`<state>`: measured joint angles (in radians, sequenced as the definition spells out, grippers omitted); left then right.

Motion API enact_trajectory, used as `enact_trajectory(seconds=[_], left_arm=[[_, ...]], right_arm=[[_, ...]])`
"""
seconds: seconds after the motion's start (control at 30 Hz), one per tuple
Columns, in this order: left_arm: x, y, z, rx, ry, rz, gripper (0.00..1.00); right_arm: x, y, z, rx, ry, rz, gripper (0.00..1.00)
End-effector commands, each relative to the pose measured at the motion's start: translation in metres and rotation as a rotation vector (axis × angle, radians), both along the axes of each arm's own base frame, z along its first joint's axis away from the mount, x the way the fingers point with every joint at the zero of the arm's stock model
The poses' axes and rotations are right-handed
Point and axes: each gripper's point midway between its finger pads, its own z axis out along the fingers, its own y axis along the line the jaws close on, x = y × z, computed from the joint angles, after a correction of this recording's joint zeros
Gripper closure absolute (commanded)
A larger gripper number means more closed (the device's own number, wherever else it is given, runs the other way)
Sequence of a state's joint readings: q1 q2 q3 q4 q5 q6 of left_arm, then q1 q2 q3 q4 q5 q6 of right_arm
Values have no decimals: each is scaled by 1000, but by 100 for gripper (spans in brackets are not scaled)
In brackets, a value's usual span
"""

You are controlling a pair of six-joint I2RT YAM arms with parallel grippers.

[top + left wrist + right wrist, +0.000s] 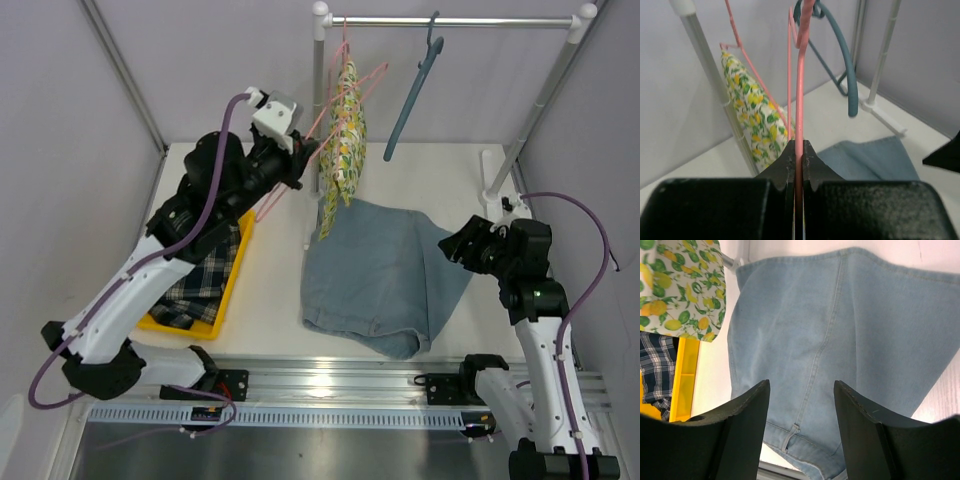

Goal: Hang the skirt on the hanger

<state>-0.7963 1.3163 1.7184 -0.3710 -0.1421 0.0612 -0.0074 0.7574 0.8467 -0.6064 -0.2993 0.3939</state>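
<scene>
Denim skirt (385, 285) sprawls flat right beneath the right gripper (801, 387), whose jaws stand well apart, gripping nothing. Up by the rail (450, 21), the lemon-print skirt (345, 140) dangles from pink wire just ahead of the left gripper (799, 150). That one's clamped tight on the pink hanger (800, 90), thin wire pinched between its fingers.

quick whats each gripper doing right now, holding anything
left gripper: closed on the pink hanger
right gripper: open, holding nothing, over the blue denim
</scene>
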Motion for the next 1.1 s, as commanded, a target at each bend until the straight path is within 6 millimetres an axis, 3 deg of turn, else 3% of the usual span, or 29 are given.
enact_trajectory(seconds=[0.0,0.03,0.1,0.17,0.2,0.27,0.33,0.47,0.5,0.53,0.57,0.6,0.67,0.7,0.77,0.8,0.87,0.93,0.97,1.03,1.07], left_arm=[[-30,33,14,-45,-28,14,100],[-32,36,-3,-19,-1,20,100],[-50,52,-6,-28,1,14,100],[-66,53,-19,-15,24,-50,100],[-80,59,-13,-44,21,-80,100],[-100,52,-31,-36,79,-179,100],[-126,45,-36,-51,113,-303,100],[-161,23,-98,-44,301,-499,100],[-167,19,-95,-77,293,-534,100],[-172,13,-118,-72,349,-565,100],[-185,7,-123,-85,367,-633,100],[-188,-2,-146,-99,430,-660,100],[-209,-19,-156,-112,466,-758,100],[-213,-27,-169,-116,508,-768,100],[-227,-44,-180,-115,524,-834,100],[-227,-56,-198,-96,577,-838,100],[-227,-72,-212,-100,600,-868,100],[-229,-88,-245,-71,702,-901,100],[-228,-96,-245,-97,713,-920,100],[-232,-106,-270,-75,786,-957,100],[-230,-111,-271,-89,785,-962,100]], right_arm=[[-2,-3,36,-35,-85,-2,40],[-4,-4,38,-39,-83,0,40],[-6,-4,50,-45,-101,1,40],[-9,-5,58,-48,-111,-1,39],[-11,-5,64,-48,-122,0,39],[-15,-5,79,-50,-144,-1,39],[-22,-5,96,-49,-176,-4,38],[-37,-1,126,-30,-236,10,37],[-40,0,131,-27,-245,13,37],[-45,1,133,-22,-243,20,37],[-50,2,142,-16,-261,24,37],[-53,4,142,-12,-251,32,37],[-58,7,145,-8,-248,54,36],[-61,8,146,-7,-248,63,35],[-63,12,137,-3,-208,86,35],[-64,13,128,-4,-178,99,35],[-65,14,119,-6,-145,108,36],[-67,15,107,-7,-113,118,36],[-68,15,104,-8,-106,118,36],[-69,16,91,-5,-72,129,37],[-71,23,86,1,-57,167,37]])
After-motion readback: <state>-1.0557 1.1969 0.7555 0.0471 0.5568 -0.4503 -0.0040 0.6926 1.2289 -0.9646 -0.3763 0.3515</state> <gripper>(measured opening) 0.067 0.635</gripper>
